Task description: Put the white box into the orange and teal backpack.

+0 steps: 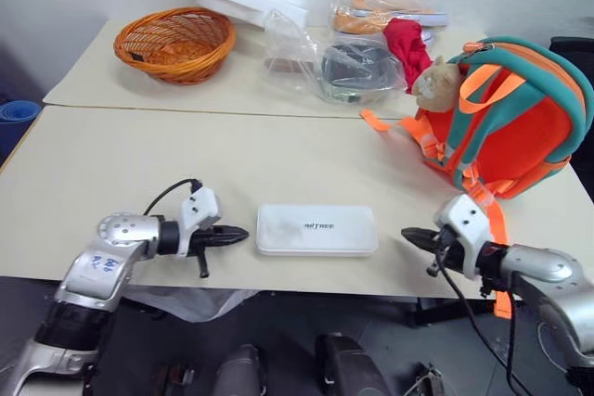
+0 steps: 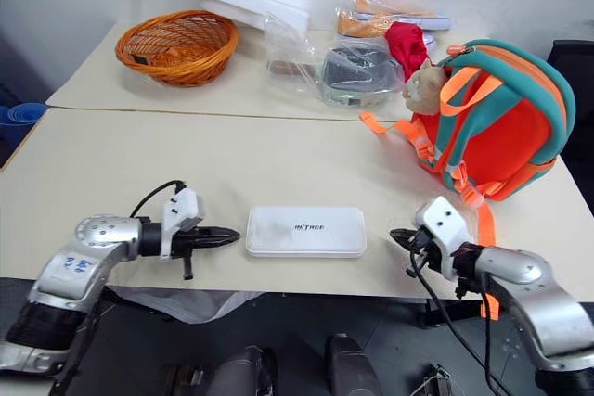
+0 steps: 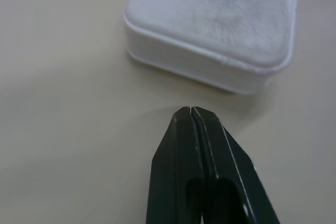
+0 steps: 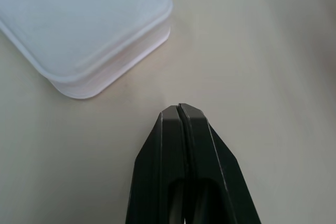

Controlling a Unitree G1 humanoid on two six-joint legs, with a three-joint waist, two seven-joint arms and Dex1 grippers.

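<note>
While both claws, left (image 1: 243, 232) and right (image 1: 406, 235), stay out—pressed together—the white box (image 1: 316, 230) lies whole between them.

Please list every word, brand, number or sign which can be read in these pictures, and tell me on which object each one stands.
"UNITREE": small dark lettering in the centre of the lid of the white box; it is tiny, so this reading is not fully certain.
Blue marks on the shell of the left arm: too small and blurred to read.
Bagged items at the back of the table: no readable text.
</note>
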